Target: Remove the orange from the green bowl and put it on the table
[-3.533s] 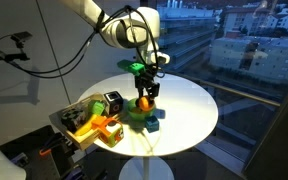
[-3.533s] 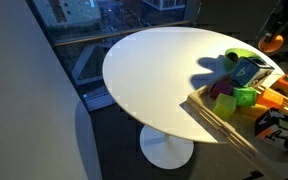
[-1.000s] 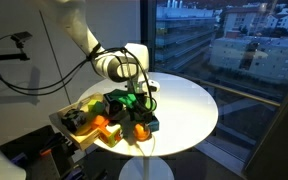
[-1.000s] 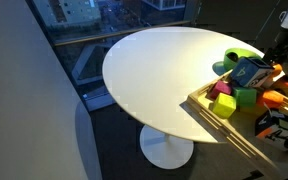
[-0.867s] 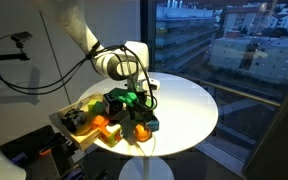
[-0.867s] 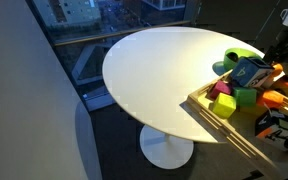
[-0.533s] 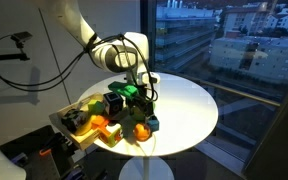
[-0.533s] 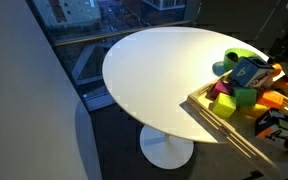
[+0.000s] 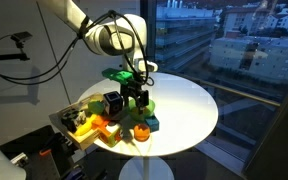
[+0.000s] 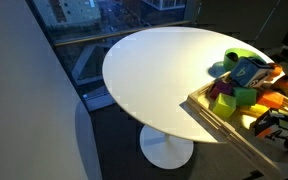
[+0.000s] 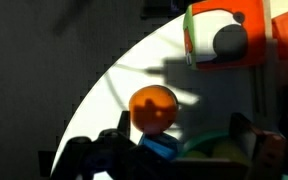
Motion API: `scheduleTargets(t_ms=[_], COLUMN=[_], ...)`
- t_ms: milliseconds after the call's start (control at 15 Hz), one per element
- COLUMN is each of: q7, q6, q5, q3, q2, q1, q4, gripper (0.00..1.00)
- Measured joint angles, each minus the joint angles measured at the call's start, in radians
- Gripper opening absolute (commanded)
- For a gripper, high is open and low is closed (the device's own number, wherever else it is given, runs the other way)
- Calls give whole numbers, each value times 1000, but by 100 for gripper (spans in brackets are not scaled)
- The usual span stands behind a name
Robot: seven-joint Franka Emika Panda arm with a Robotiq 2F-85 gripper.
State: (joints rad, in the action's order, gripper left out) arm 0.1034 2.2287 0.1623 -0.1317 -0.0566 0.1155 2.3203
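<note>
in the wrist view the small, smooth, bright-orange round orange [image 11: 153, 108] sits on the large round white table [image 9: 189, 100], near its edge and out of the shallow lime-green bowl [image 10: 238, 54]. the black gripper [image 9: 136, 99] hangs above, fingers spread and empty. we'd lift straight up without nudging. as a ball, it has no long axis, points nowhere, and may roll.

Small round bright-orange fruit [image 11: 153, 108], just beyond gripper [image 9: 137, 103]: smooth skin, soft sheen. Large round white table [image 10: 154, 70] under gripper: smooth top, mostly matt. Light wooden tray [image 10: 214, 116] beside gripper: bare pale wood, matt rim. Orange-and-white toy block [image 11: 224, 35], farther out: smooth, plastic-looking, slight gloss. Gripper: black, matt; material unclear.
</note>
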Motion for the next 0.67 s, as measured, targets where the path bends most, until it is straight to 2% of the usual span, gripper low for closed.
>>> scheduleTargets(t_ms=[333, 667], q7=[11, 72], q6=[-91, -144], q5=[-23, -98], q3=[23, 41], q2=[88, 184], q1=[-11, -43], q4=[1, 8], gripper=[100, 100])
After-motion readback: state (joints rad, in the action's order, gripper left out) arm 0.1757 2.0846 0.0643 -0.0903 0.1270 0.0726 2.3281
